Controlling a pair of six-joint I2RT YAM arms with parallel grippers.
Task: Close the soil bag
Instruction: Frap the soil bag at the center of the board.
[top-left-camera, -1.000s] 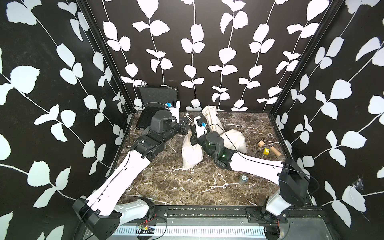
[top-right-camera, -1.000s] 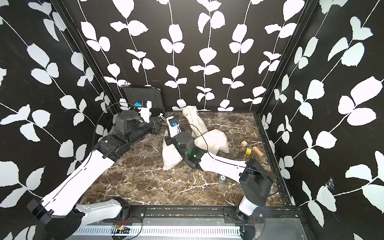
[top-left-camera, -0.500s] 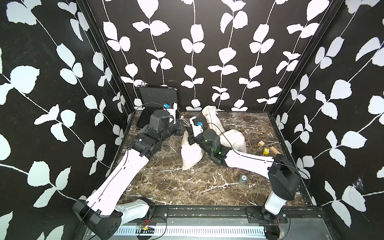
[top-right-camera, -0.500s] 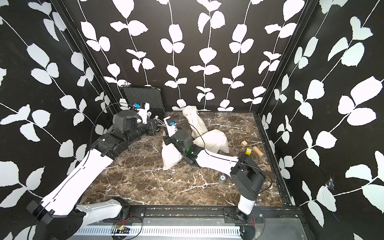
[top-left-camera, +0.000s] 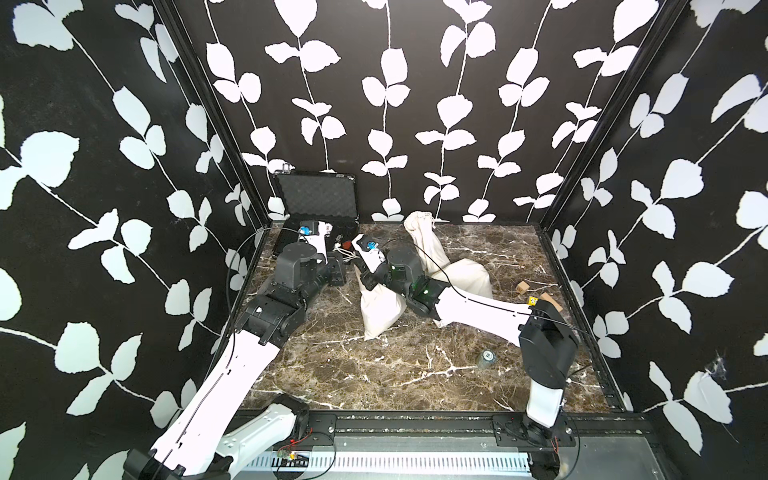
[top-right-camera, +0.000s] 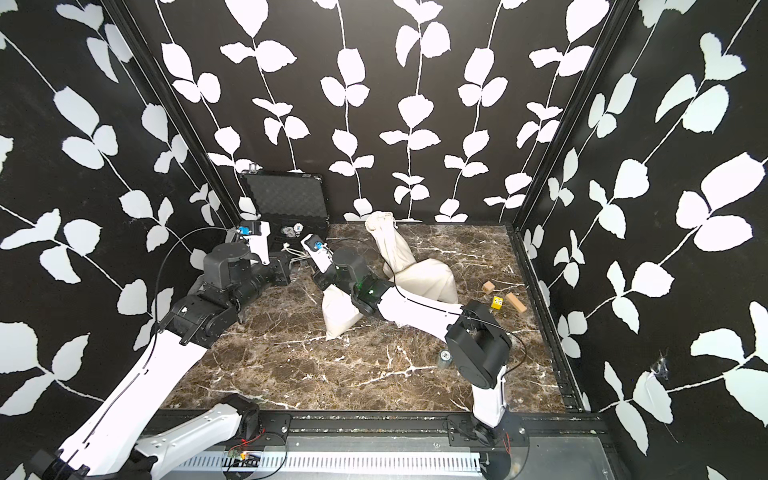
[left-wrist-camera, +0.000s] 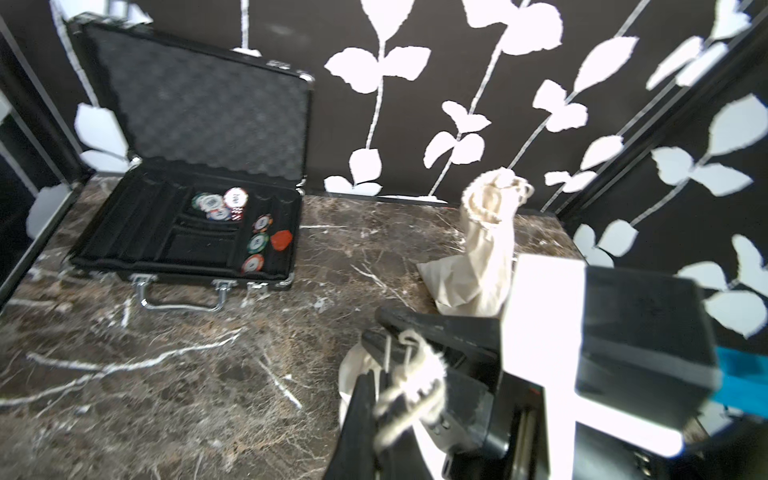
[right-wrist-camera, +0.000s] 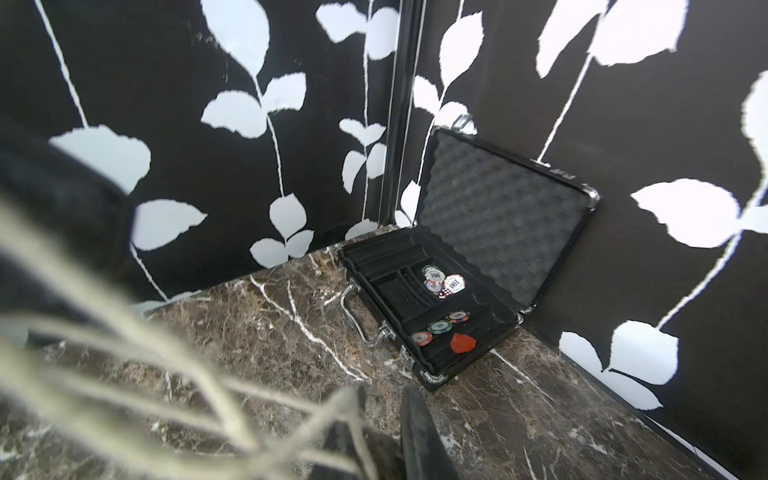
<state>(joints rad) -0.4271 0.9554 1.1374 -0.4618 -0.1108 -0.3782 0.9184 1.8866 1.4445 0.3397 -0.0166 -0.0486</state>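
Note:
The soil bag (top-left-camera: 380, 311) is a cream cloth sack lying mid-table, its gathered neck toward the back left and partly hidden under my right arm. Its drawstring (top-left-camera: 347, 250) runs from the neck to both grippers. My left gripper (left-wrist-camera: 374, 378) is shut on the drawstring (left-wrist-camera: 409, 390), just left of the bag neck (left-wrist-camera: 351, 374). My right gripper (right-wrist-camera: 382, 409) sits at the neck with a narrow gap between its fingers (right-wrist-camera: 417, 428). Blurred drawstring strands (right-wrist-camera: 166, 374) lie across one finger, and nothing is between the two. In both top views the grippers nearly meet above the neck.
An open black case (top-left-camera: 316, 208) holding poker chips (left-wrist-camera: 232, 203) stands at the back left. A second cloth bag (top-left-camera: 459, 274) lies behind my right arm. Wooden blocks (top-left-camera: 523, 286), a yellow die (top-left-camera: 532, 299) and a small cylinder (top-left-camera: 487, 358) lie at the right.
Both arms have drawn to the left, pulling the drawstring and the bag neck with them. The right gripper's fingers have parted a little.

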